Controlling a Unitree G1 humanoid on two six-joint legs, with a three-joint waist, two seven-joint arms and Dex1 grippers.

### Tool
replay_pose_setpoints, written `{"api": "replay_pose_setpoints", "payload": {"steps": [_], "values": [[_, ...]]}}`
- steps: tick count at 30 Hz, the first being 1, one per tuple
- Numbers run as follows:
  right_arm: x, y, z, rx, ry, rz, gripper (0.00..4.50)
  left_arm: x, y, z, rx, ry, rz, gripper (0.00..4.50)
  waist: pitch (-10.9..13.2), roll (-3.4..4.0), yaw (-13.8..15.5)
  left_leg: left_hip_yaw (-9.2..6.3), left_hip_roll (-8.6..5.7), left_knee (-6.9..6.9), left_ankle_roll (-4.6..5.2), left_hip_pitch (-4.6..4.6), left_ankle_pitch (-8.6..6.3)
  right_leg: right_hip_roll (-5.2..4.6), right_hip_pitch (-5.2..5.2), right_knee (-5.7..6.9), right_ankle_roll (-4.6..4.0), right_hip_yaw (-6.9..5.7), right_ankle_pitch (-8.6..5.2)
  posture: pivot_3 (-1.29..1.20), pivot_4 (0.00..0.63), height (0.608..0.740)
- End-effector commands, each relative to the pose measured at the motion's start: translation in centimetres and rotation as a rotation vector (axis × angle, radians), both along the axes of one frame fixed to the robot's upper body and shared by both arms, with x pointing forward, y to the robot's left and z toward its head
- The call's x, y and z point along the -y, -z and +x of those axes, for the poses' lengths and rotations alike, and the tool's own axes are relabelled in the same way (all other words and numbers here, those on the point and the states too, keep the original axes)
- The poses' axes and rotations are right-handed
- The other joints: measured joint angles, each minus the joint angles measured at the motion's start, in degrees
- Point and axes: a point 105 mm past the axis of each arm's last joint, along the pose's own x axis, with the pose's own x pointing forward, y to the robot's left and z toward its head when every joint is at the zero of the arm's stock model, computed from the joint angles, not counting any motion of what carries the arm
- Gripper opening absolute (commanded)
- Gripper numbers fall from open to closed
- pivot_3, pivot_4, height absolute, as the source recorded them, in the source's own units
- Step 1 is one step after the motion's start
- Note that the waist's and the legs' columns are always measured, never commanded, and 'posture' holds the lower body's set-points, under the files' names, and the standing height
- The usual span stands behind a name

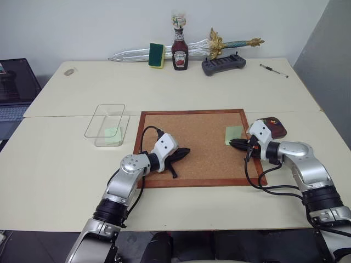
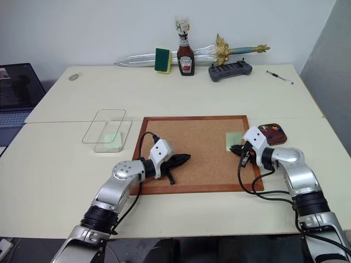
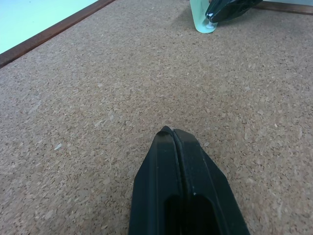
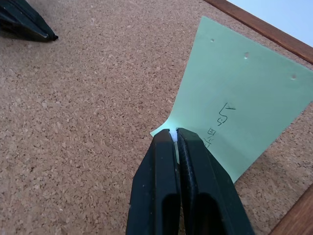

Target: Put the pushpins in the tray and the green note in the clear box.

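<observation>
The green note [image 1: 233, 134] lies on the cork board [image 1: 192, 137] near its right edge, with small pin holes along its far side. My right gripper [image 4: 173, 131] is shut at the note's near corner, with the small white head of a pushpin [image 3: 210, 23] pinched between its tips. Just right of the board sits the dark tray [image 1: 274, 127], holding pushpins [image 2: 266, 129] with coloured heads. The clear box [image 1: 107, 125] stands left of the board with another pale green note [image 1: 113, 133] inside. Over the board's left half, my left gripper [image 1: 186, 152] is shut on nothing.
Along the back of the table lie a toy sword [image 1: 192, 49], a green sponge [image 1: 157, 55], a ketchup bottle [image 1: 180, 49], a dark controller [image 1: 223, 65] and a pen [image 1: 273, 70]. A laptop [image 1: 13, 90] sits at the far left.
</observation>
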Motion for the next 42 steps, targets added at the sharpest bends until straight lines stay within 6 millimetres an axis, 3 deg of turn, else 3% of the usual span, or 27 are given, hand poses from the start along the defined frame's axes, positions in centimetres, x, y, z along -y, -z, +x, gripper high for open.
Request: {"api": "replay_pose_setpoints", "payload": {"steps": [1,12,17,24,33,42], "values": [[-1.4,-4.0,-0.2,0.13,-0.076,0.078,0.05,-0.1,4.3,-1.8,-0.149,0.013,0.072,0.0,0.0,0.0,0.0,0.0,0.0,0.0,0.0,0.0,0.0,0.0,0.0,0.0,0.0,0.0,0.0,0.0,0.15,0.74],[-1.0,-5.0,-0.4,0.169,-0.081,0.058,0.05,0.0,4.1,-1.7,-0.145,0.01,0.061,0.0,0.0,-0.03,0.0,-0.02,0.0,-0.01,0.0,0.01,0.0,0.0,0.01,0.0,0.0,-0.02,0.0,0.0,0.15,0.74],[-1.6,-5.0,-0.9,0.18,-0.119,0.022,0.05,0.3,0.7,-0.7,-0.095,-0.006,-0.067,0.0,0.0,-0.04,0.0,-0.02,-0.01,-0.01,0.0,0.0,0.0,0.0,0.01,-0.01,0.0,-0.01,0.0,0.0,0.15,0.74],[-2.0,-5.1,-0.7,0.199,-0.125,0.013,0.0,0.6,-3.3,-0.4,-0.052,0.015,-0.173,1.23,0.0,-0.17,0.0,-0.05,0.0,0.0,0.0,-0.1,0.0,0.0,-0.08,0.0,0.0,-0.04,0.0,0.0,0.15,0.74],[-2.1,-5.1,-0.7,0.203,-0.132,0.014,0.0,0.7,-4.2,-0.2,-0.027,-0.005,-0.205,2.81,0.1,-0.21,0.0,-0.06,0.0,-0.01,0.0,-0.16,0.0,0.0,-0.16,0.0,0.0,-0.05,0.0,0.0,0.15,0.74],[-2.3,-5.5,-0.7,0.228,-0.145,0.004,0.0,2.0,-6.3,0.2,-0.044,0.002,-0.303,4.46,0.1,-0.28,0.1,-0.07,-0.01,0.0,0.0,-0.19,0.0,0.0,-0.16,-0.01,0.0,-0.05,0.0,0.0,0.15,0.74]]}}
